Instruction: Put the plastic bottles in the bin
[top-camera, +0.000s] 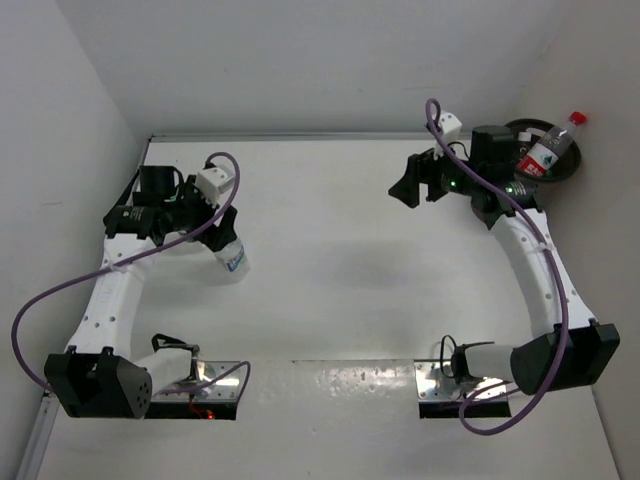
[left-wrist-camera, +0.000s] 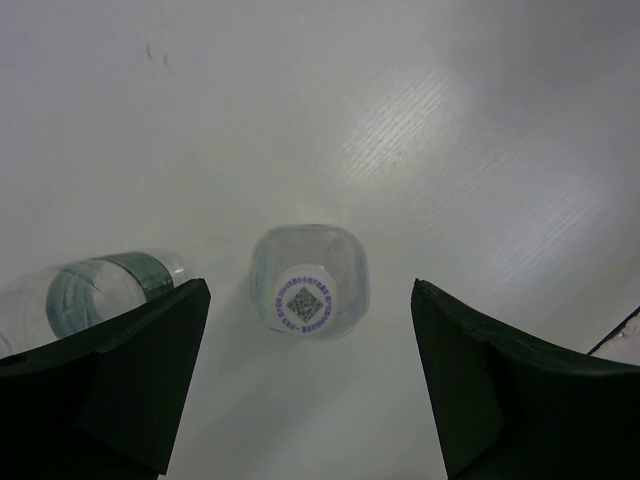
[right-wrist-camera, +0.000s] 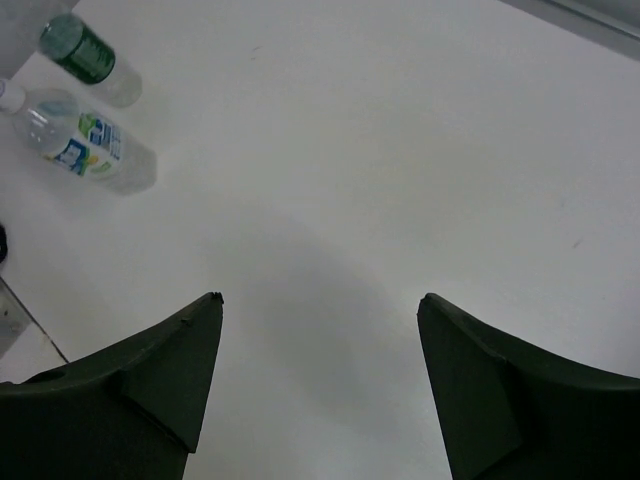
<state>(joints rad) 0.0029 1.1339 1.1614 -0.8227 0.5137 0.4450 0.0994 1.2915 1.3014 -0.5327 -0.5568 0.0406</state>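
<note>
The clear plastic bottle with a white printed cap (left-wrist-camera: 305, 300) appears to stand on end. Its long axis points straight up at the left wrist camera, cap first. It sits centred between the two dark fingers (left-wrist-camera: 130, 370) of the left tool (left-wrist-camera: 310, 288), which is spread wide and holds nothing, with bare surface showing on either side of the bottle. In the top view this bottle is at about 5 o'clock from the left wrist and at 9 o'clock on the surface.

A second clear bottle with a green band (left-wrist-camera: 95, 292) stands upright at 9 o'clock from the first. It is near the first but apart from it, and partly hidden behind the finger on that side.

The left arm is plainly the nearer one. I judge that a straight drop and a squeeze across the body would take the first bottle, though the finger could nudge the neighbour on the way down.

The right tool (right-wrist-camera: 320, 298) is likewise wide open and empty. The dark round bin (top-camera: 570, 168) is at 3 o'clock from it, in the 1 o'clock corner. A clear red-capped bottle (top-camera: 550, 148) lies tilted in the bin's mouth.

The white surface (top-camera: 330, 270) is matte, and white walls (top-camera: 300, 60) close it in.
</note>
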